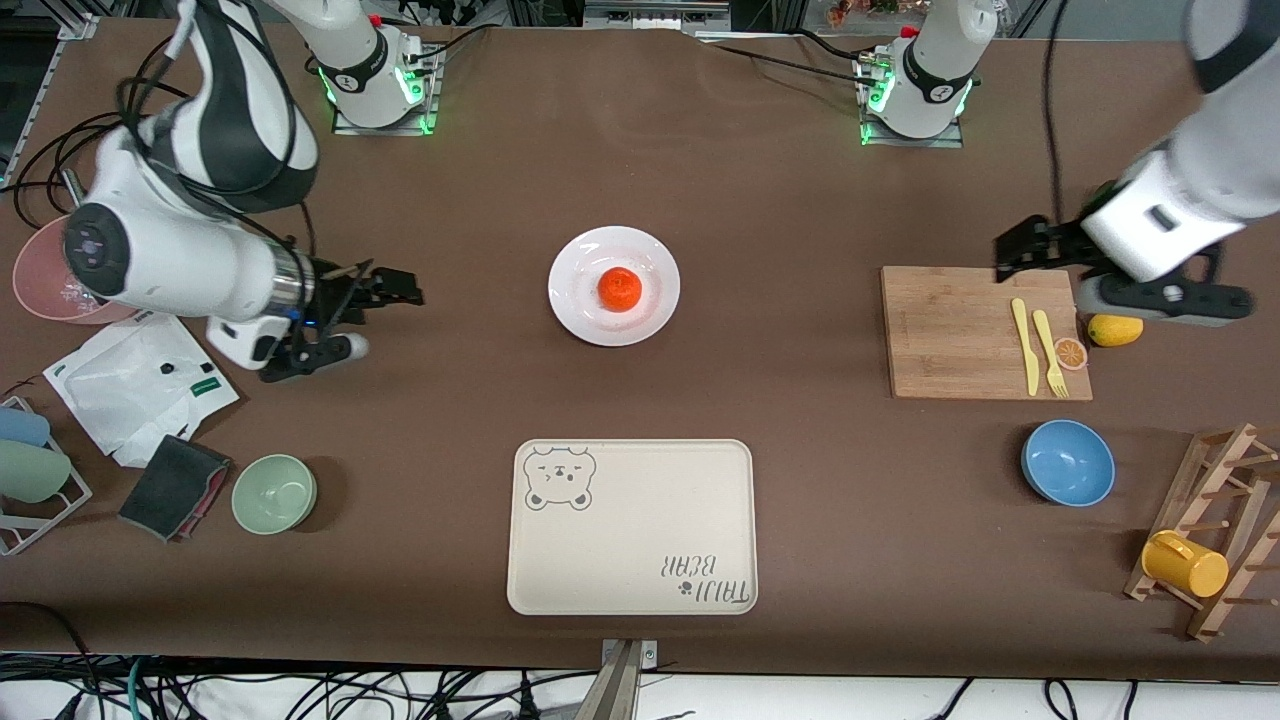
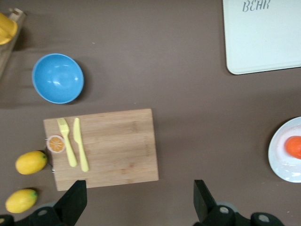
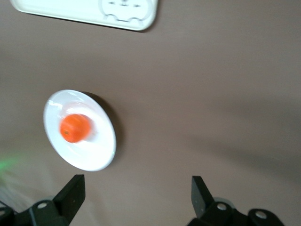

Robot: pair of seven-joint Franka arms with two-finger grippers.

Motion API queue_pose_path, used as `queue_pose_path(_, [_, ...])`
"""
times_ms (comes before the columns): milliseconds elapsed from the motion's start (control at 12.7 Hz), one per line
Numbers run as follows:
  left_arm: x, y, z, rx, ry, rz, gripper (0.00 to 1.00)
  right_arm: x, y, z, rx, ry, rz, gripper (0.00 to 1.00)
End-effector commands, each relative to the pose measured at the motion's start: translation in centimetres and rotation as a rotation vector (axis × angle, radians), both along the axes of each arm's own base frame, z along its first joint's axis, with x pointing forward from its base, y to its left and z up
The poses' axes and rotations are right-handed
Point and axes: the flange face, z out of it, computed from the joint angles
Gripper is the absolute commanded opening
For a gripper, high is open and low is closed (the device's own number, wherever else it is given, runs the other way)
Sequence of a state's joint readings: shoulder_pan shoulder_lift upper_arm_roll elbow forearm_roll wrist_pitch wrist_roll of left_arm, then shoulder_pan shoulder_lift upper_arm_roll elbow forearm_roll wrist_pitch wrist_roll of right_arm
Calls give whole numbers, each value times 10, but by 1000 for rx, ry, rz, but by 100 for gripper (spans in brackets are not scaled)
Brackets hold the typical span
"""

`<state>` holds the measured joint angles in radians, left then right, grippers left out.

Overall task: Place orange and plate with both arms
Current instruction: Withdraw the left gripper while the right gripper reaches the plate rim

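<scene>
The orange [image 1: 619, 288] sits in the middle of the white plate [image 1: 575, 262], which lies on the brown table midway between the arms. My right gripper [image 1: 400, 287] is open and empty above bare table, beside the plate toward the right arm's end. Its wrist view shows the plate [image 3: 101, 153] and the orange [image 3: 74, 128] ahead of the gripper [image 3: 136, 193]. My left gripper [image 1: 1015, 252] is open and empty over the edge of the wooden cutting board [image 1: 950, 335]. The left wrist view shows this gripper [image 2: 139, 200], with the plate [image 2: 281, 162] and the orange [image 2: 294, 147] at the frame's edge.
A cream bear tray [image 1: 632, 527] lies nearer the camera than the plate. The cutting board holds a yellow knife, a yellow fork and an orange slice [image 1: 1070, 352], with a lemon [image 1: 1114, 329] beside it. There are also a blue bowl [image 1: 1067, 462], a green bowl [image 1: 274, 492], a mug rack [image 1: 1215, 530] and a white bag [image 1: 140, 385].
</scene>
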<state>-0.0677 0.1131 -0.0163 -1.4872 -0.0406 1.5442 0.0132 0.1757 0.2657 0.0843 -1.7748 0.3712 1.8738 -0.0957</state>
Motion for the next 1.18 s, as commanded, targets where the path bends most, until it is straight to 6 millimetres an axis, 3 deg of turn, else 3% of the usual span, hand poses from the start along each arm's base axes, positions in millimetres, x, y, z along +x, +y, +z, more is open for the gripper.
queue_pose_path(0, [-14,26,3,-8,-23,-10,100,-19,23,-47,81,-46,-14,100])
queue_pose_path(158, [-29,37,6,34,-87,-2,100,-24,43,-80,211,10,-36,100])
queue_pose_path(315, [-43,28,8,56,-86,-19,100,-25,48,-110,319,55,-63,100])
queue_pose_path(473, [-44,29,7,56,-76,-18,100,-34,47,-137,398,58,-41,100])
queue_pose_path(710, [-39,26,5,56,-41,-21,100,-51,44,-170,460,52,-65,100])
queue_pose_path(946, [-40,27,9,56,-39,-18,100,-77,63,-201,501,32,-83,100])
queue_pose_path(1104, [-42,28,9,55,-25,-13,100,-83,74,-207,513,36,-103,100])
